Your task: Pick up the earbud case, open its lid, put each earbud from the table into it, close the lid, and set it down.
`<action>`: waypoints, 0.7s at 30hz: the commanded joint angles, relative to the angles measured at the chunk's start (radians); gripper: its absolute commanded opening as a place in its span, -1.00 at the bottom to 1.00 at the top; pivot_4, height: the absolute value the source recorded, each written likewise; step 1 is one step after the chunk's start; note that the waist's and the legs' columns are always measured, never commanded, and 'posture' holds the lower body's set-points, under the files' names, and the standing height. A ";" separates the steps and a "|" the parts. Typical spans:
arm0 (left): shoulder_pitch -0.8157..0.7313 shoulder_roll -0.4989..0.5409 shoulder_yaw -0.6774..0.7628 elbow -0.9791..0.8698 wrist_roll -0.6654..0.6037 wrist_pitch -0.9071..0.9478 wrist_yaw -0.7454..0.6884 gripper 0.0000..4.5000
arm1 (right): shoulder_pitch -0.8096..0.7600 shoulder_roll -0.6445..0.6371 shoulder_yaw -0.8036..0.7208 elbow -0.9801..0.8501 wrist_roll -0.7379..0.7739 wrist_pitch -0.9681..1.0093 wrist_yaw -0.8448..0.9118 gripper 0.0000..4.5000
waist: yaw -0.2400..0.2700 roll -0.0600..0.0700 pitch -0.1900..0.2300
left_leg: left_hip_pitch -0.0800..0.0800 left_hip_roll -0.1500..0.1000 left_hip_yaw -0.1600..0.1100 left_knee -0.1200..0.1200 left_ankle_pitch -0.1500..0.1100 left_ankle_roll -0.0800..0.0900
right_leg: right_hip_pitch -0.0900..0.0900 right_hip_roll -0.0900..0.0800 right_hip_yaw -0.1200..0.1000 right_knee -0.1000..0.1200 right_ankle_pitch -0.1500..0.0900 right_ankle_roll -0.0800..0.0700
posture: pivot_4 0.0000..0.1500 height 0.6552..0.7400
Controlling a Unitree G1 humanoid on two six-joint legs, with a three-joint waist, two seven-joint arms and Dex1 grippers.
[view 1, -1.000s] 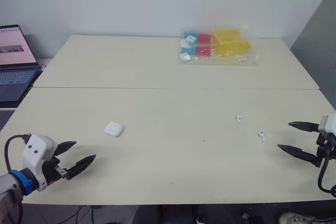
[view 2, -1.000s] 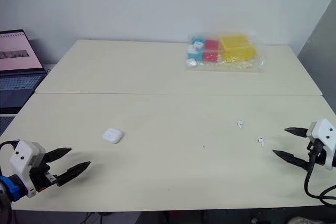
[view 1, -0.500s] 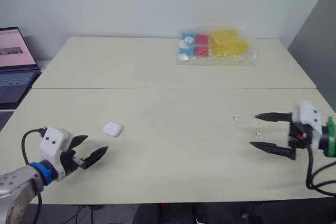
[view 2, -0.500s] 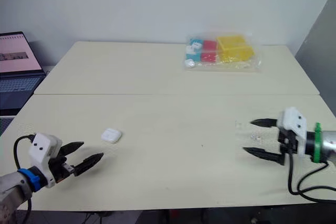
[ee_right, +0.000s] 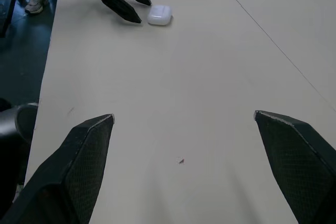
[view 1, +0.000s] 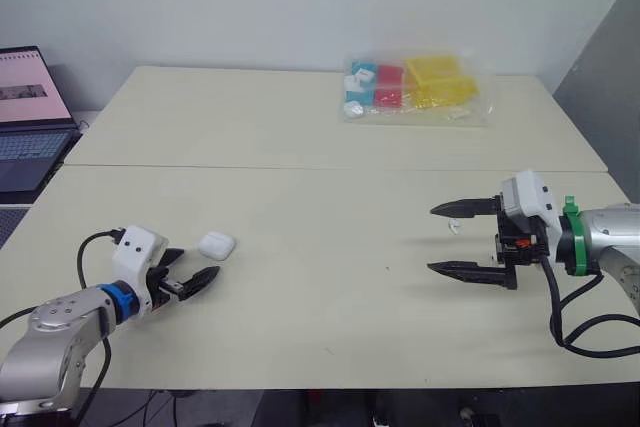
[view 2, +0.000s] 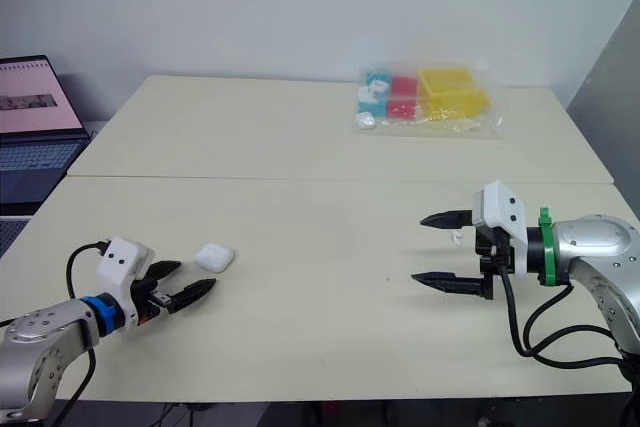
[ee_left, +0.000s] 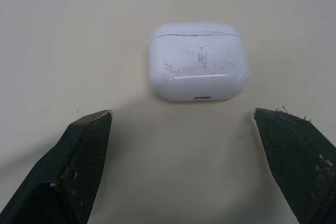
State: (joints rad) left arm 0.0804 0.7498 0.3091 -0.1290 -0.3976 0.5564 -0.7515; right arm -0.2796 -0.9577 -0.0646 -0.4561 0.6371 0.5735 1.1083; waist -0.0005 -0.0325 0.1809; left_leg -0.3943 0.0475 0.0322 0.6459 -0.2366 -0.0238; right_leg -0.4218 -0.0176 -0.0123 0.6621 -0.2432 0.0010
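Glossy white plastic, the shut earbud case (ee_left: pixel 198 61) lies near-left on the table (view 1: pixel 330 307), just beyond the wide-spread left gripper (view 1: pixel 197 263). It is probably light, rigid and slippery, so pinch squarely across its sides. The right gripper (view 1: pixel 432 239) gapes wide too.

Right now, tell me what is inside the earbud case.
Nothing inside shows: the earbud case lies closed on the table, so its interior is hidden. Two earbuds lie apart from it.

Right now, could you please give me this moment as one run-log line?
stage: earbud case shut, not grasped | left gripper: open, facing it | right gripper: open by an earbud
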 commanded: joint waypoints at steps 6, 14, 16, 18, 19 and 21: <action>-0.074 -0.009 -0.049 0.056 0.042 -0.037 0.008 1.00 | -0.043 0.024 0.032 -0.025 0.003 -0.003 0.007 0.99 | 0.000 0.000 0.000 | 0.000 0.000 0.000 0.000 0.000 0.000 | 0.000 0.000 0.000 0.001 0.000 0.000 | 1.00 0.97; -0.129 -0.017 -0.096 0.119 0.066 -0.067 -0.021 1.00 | -0.058 0.026 0.047 -0.022 -0.004 -0.018 0.026 0.99 | 0.002 0.000 0.000 | 0.001 0.000 0.000 0.000 0.000 0.000 | 0.001 -0.001 0.000 0.001 0.000 0.001 | 1.00 0.97; -0.136 -0.020 -0.104 0.124 0.066 -0.058 -0.022 1.00 | -0.063 0.030 0.052 -0.019 -0.006 -0.020 0.028 0.99 | 0.002 0.000 0.000 | 0.001 0.000 0.000 0.000 0.000 0.000 | 0.001 -0.001 -0.001 0.001 0.000 0.001 | 1.00 0.97; -0.145 -0.024 -0.108 0.128 0.062 -0.043 -0.019 1.00 | -0.070 0.034 0.059 -0.017 -0.011 -0.023 0.032 0.99 | 0.002 0.000 0.000 | 0.001 0.000 0.000 0.000 0.000 0.000 | 0.001 -0.001 -0.001 0.001 0.000 0.001 | 1.00 0.97; -0.152 -0.028 -0.110 0.129 0.059 -0.033 -0.015 1.00 | -0.077 0.037 0.062 -0.014 -0.012 -0.023 0.035 0.99 | 0.002 0.000 0.000 | 0.001 0.000 0.000 0.000 0.000 0.000 | 0.001 -0.001 0.000 0.001 0.001 0.001 | 1.00 0.97; -0.160 -0.037 -0.105 0.130 0.055 -0.017 -0.002 1.00 | -0.087 0.041 0.065 -0.011 -0.015 -0.023 0.041 0.99 | 0.002 0.000 0.000 | 0.001 -0.001 0.000 0.000 0.000 0.000 | 0.001 -0.001 -0.001 0.001 0.001 0.001 | 1.00 0.97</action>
State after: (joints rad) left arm -0.0779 0.7208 0.2226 -0.0042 -0.3338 0.5188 -0.7532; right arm -0.3441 -0.9171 0.0145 -0.4550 0.6157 0.5687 1.1384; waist 0.0015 -0.0321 0.1807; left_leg -0.3929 0.0468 0.0318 0.6464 -0.2365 -0.0237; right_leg -0.4204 -0.0183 -0.0130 0.6634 -0.2425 0.0020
